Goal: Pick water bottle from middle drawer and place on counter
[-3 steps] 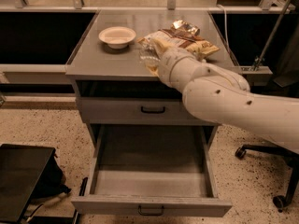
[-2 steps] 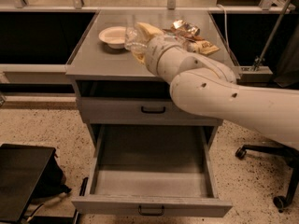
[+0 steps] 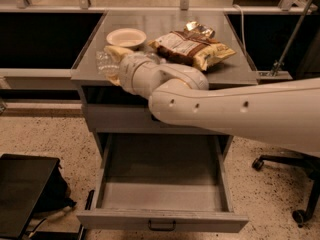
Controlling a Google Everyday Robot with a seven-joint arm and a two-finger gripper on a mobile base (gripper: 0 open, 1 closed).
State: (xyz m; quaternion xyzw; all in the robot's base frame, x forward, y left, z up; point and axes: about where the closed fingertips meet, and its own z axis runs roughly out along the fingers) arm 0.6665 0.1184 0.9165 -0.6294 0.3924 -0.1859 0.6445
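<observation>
The clear crinkled water bottle [image 3: 104, 63] is at the front left corner of the grey counter [image 3: 232, 69], between the cream fingers [image 3: 117, 52] of my gripper [image 3: 112, 62]. The gripper is shut on the bottle, low over the counter; I cannot tell whether the bottle touches the top. My white arm [image 3: 225, 109] reaches in from the right, across the cabinet front. The middle drawer [image 3: 160, 186] is pulled fully out below and shows a bare grey floor, with a black handle [image 3: 161, 226] on its front.
A white bowl [image 3: 126, 36] stands just behind the gripper. A yellow-brown chip bag [image 3: 192, 46] lies at the counter's middle right. The shallower drawer [image 3: 120, 120] above is shut. A black case [image 3: 22, 194] sits on the floor at left, and a chair base [image 3: 300, 184] at right.
My gripper has carried the bottle left and towards the counter's front left corner, away from the chip bag. The arm has swung further across the cabinet front.
</observation>
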